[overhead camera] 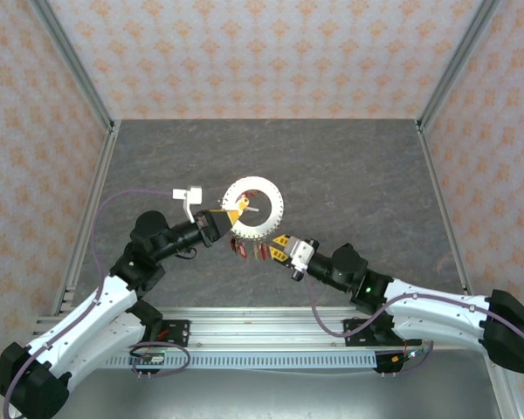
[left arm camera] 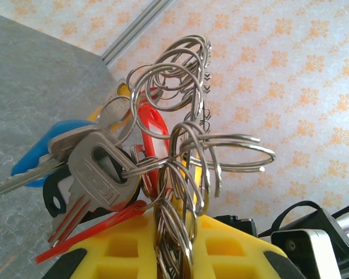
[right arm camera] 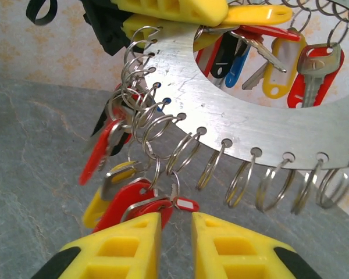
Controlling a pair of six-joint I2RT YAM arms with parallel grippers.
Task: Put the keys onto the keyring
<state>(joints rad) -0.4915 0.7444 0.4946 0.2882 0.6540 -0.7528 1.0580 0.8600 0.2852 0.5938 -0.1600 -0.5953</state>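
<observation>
The keyring (overhead camera: 267, 193) is a pale metal disc held up over the table, its rim holes threaded with split rings. My left gripper (overhead camera: 230, 212) is shut on its left rim; in the left wrist view the yellow jaws (left arm camera: 171, 224) pinch the disc edge among the rings. The keys (overhead camera: 247, 249) hang below the disc with red, yellow, blue and black tags (left arm camera: 99, 168). My right gripper (overhead camera: 278, 247) sits just right of that hanging bunch. In its own view the right gripper (right arm camera: 175, 224) is open under the keyring (right arm camera: 267, 122), a red-tagged key (right arm camera: 134, 200) resting at its left fingertip.
The grey table mat (overhead camera: 349, 166) stretches behind and to the right of the disc. Metal frame rails (overhead camera: 89, 218) border it on the left and right, with patterned walls beyond. A small white piece (overhead camera: 189, 194) sits just left of the left gripper.
</observation>
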